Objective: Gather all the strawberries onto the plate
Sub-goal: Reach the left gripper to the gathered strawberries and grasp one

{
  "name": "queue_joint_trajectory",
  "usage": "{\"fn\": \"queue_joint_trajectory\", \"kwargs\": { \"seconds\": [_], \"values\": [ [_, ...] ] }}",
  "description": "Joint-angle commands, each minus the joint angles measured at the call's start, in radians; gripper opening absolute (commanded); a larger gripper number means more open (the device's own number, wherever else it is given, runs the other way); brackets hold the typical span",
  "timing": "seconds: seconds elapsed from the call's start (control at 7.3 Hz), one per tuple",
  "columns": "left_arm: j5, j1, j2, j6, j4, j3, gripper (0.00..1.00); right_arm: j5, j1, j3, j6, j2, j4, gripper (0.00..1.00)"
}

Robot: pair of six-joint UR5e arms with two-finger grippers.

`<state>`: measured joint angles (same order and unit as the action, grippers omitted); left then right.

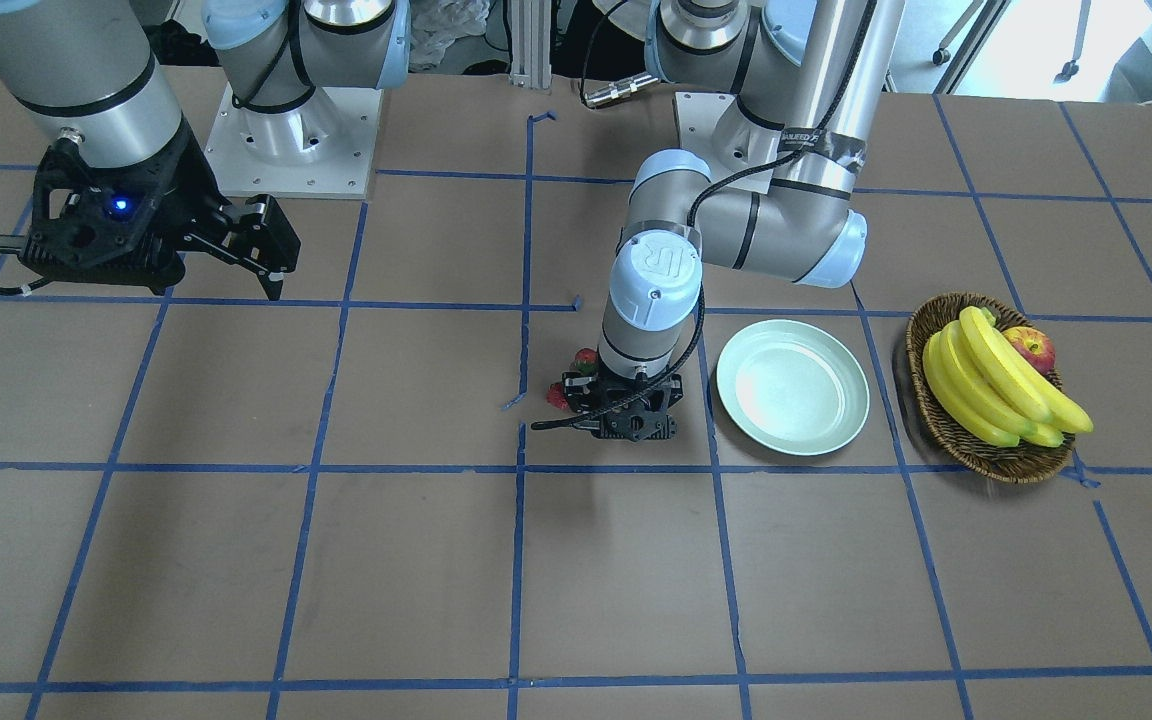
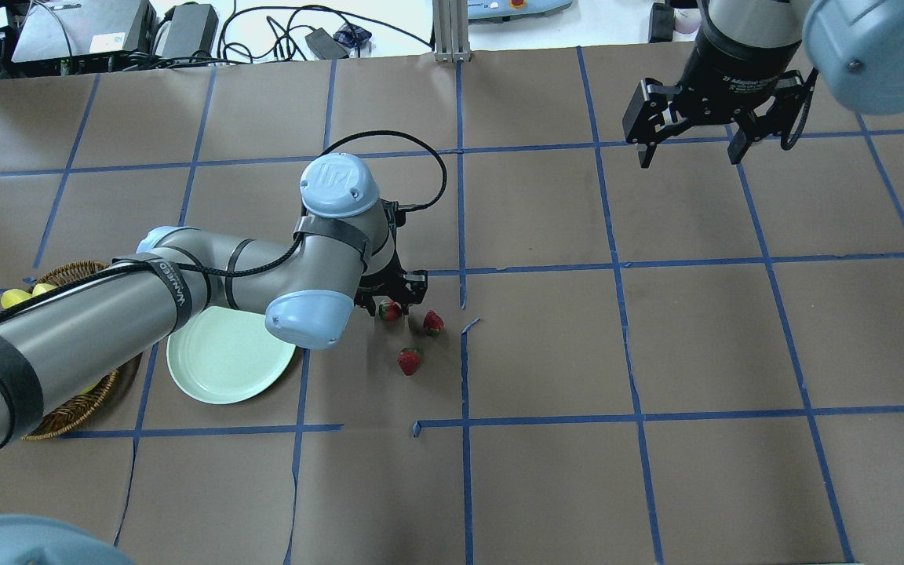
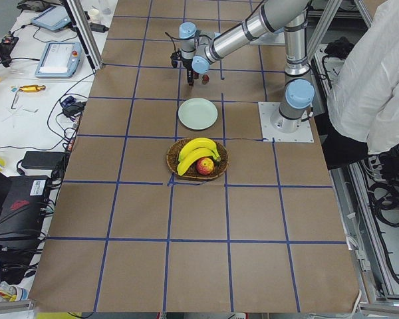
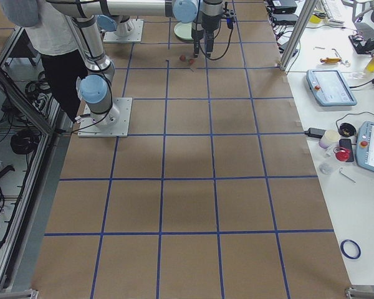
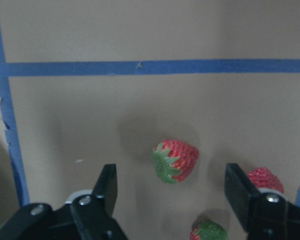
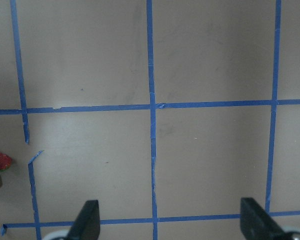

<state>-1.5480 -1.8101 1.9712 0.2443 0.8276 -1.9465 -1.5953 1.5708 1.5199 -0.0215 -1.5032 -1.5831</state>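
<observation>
Three strawberries lie on the brown table: one (image 2: 389, 311) under my left gripper, one (image 2: 433, 322) beside it and one (image 2: 409, 361) nearer the robot. My left gripper (image 2: 397, 294) is open and low over the table. In the left wrist view its fingers (image 5: 106, 184) stand on either side of a strawberry (image 5: 175, 161) without touching it. The mint-green plate (image 2: 216, 369) lies empty to the left of the berries, partly under my left arm. My right gripper (image 2: 690, 155) is open and empty, held high at the far right.
A wicker basket (image 1: 936, 400) with bananas (image 1: 996, 385) and an apple (image 1: 1031, 348) stands beyond the plate (image 1: 793, 386). Blue tape lines form a grid on the table. A person stands by the robot's base in the side views.
</observation>
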Motion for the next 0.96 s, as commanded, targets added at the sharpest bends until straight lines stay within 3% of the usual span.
{"fn": "queue_joint_trajectory", "kwargs": {
  "seconds": [0.0,0.14,0.27,0.41,0.82],
  "values": [
    [-0.001,0.000,0.005,0.010,0.001,0.000,0.16,0.000,0.000,0.000,0.002,0.003,0.000,1.00],
    [-0.001,0.001,-0.015,-0.012,0.001,0.012,0.08,0.000,0.000,0.000,0.002,0.003,0.000,1.00],
    [-0.047,0.012,-0.038,-0.073,0.031,0.050,0.08,0.000,0.000,-0.001,0.002,0.003,-0.001,1.00],
    [-0.099,0.049,-0.061,-0.123,0.145,0.072,0.08,0.000,0.000,-0.001,0.002,0.004,-0.003,1.00],
    [-0.113,0.260,-0.190,-0.435,0.327,0.016,0.08,0.000,0.000,-0.003,0.000,0.003,-0.003,1.00]
  ]
}}
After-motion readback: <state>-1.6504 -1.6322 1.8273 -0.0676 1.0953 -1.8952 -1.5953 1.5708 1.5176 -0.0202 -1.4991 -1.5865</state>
